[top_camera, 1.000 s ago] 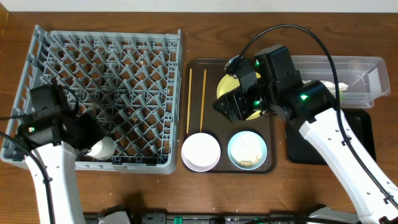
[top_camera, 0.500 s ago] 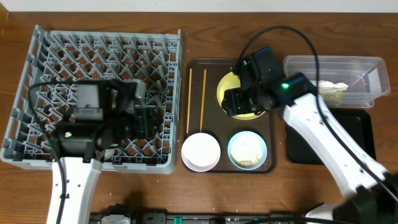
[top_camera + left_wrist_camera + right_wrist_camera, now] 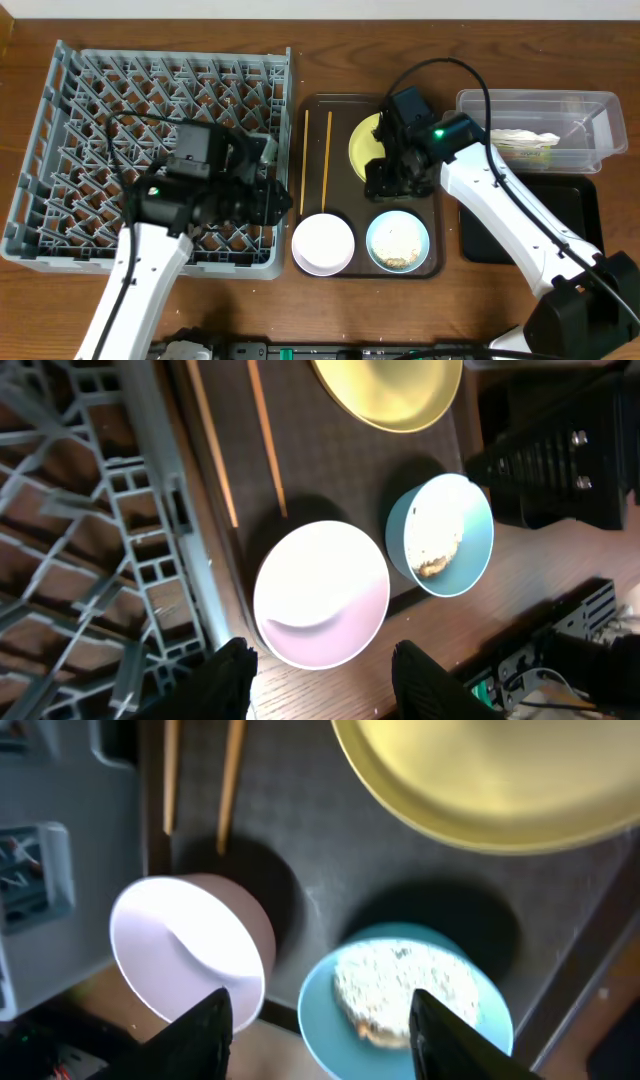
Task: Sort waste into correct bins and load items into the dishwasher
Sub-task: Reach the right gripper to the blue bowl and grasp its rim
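When read from the near table edge outward: pinkish-white bowl (image 3: 323, 243) and light blue bowl (image 3: 398, 241) side by side, not touching, on the near end of the dark brown serving tray (image 3: 346, 203); pale rice-like crumbs (image 3: 400, 256) inside the blue one. Left gripper (image 3: 320, 675) poised over the right edge of the grey dish rack (image 3: 100, 110), just left of the serving tray; fingers (image 3: 232, 678) spread, pinching nothing, pinkish-white bowl directly below in the wrist view. Right gripper (image 3: 322, 1030) poised above the serving tray between light blue bowl and pale yellow plate (image 3: 362, 150); fingers (image 3: 205, 1035) spread, holding nothing, both bowls visible beneath. Farther back on the serving tray: two wooden chopsticks (image 3: 316, 160) lying parallel at left, plate at right, partly hidden by the right arm. Right of the serving tray: shallow black tray (image 3: 585, 225), then, farthest, clear tub (image 3: 600, 100) containing crumpled white tissue (image 3: 520, 137) and snack wrapper (image 3: 540, 150).
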Robot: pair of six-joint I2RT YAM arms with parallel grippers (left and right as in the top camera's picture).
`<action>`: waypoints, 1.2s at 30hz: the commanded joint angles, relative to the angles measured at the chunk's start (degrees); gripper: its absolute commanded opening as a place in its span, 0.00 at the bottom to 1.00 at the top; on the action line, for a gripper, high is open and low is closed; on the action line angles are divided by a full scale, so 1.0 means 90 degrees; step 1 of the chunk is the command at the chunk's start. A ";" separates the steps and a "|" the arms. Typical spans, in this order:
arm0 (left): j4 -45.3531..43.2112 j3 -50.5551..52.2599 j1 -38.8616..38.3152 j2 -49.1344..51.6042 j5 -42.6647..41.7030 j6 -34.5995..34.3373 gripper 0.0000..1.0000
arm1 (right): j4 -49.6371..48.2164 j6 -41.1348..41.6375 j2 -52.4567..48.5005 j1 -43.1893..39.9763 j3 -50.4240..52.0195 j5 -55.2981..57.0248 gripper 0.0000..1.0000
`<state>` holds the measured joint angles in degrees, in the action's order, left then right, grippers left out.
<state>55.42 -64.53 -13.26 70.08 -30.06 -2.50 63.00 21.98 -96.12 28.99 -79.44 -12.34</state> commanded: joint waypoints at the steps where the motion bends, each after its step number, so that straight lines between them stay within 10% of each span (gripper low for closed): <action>1: -0.0078 -0.0117 -0.0107 0.0180 0.0051 0.0100 0.49 | 0.0119 0.0597 -0.0036 0.0119 0.0046 0.0211 0.51; 10: -0.0051 -0.0119 0.0211 -0.0301 0.1955 -0.1440 0.60 | -0.0940 0.2356 -0.0039 0.0850 0.1268 0.0512 0.51; 22: 0.0056 -0.0119 0.0590 -0.0879 0.1967 -0.1472 0.68 | -0.2079 0.3371 -0.0051 0.1015 0.2103 0.1280 0.27; 30: 0.0175 -0.0119 0.0590 -0.0845 0.1967 -0.1472 0.68 | -0.2188 0.3490 -0.0423 0.1030 0.2137 0.1219 0.36; 36: 0.0238 -0.0117 0.0590 -0.0845 0.1967 -0.1469 0.68 | -0.2215 0.3458 -0.0554 0.0901 0.2084 0.1008 0.12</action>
<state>57.21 -64.53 -8.25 62.43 -13.10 -15.25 43.20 52.95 -100.77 37.65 -60.55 -3.22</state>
